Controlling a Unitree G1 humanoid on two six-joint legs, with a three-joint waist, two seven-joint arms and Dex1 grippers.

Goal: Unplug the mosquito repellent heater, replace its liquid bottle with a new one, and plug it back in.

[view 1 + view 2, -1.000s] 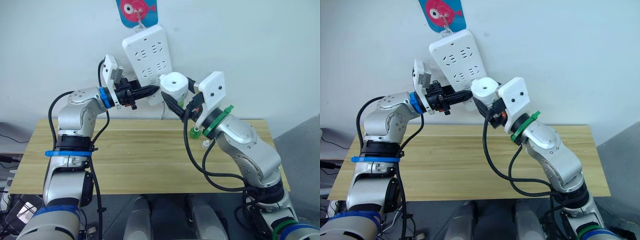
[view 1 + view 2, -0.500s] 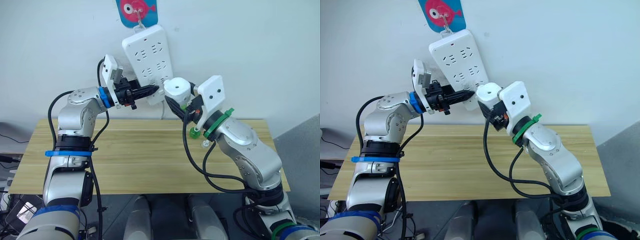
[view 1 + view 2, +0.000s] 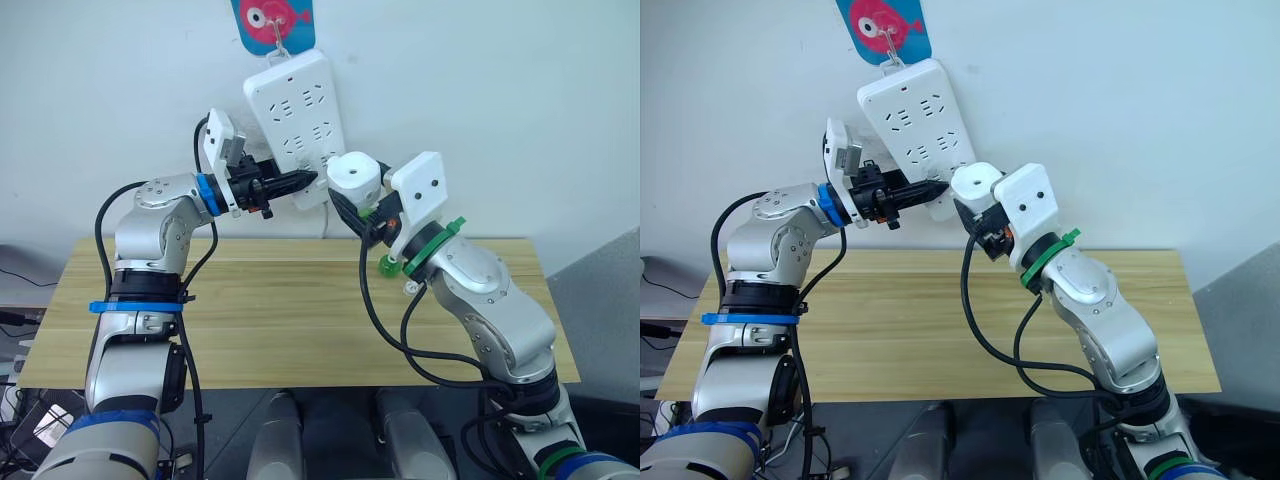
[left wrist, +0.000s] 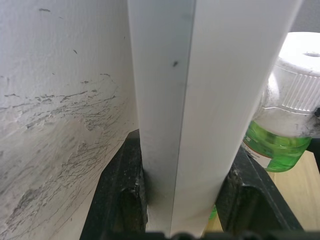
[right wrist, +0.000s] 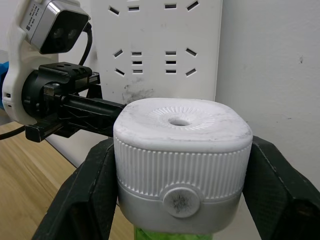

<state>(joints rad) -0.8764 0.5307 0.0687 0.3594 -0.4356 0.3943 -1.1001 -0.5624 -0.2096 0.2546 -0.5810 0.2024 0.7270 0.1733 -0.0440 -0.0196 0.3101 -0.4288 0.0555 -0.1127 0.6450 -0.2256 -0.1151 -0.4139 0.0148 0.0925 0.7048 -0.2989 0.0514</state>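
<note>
My right gripper (image 5: 182, 192) is shut on the mosquito repellent heater (image 3: 355, 178), a rounded white unit with a round vent hole on top. I hold it upright, just right of the wall power strip's (image 3: 300, 105) lower end. A green liquid bottle (image 4: 272, 147) sits in the heater's underside. My left gripper (image 3: 306, 181) is shut on the strip's lower edge, one black finger (image 4: 122, 187) on each side. Another small green bottle (image 3: 387, 264) stands on the table behind my right arm, next to a small white cap (image 3: 408, 287). I cannot tell which bottle is the new one.
The power strip hangs tilted from a hook under a pink and blue fish sign (image 3: 272, 20) on the white wall. The wooden table (image 3: 260, 310) lies below both arms. A black cable (image 3: 385, 320) loops under my right forearm.
The heater in my right gripper has moved slightly right and down, away from the strip's face. My left gripper has kept its hold on the strip.
</note>
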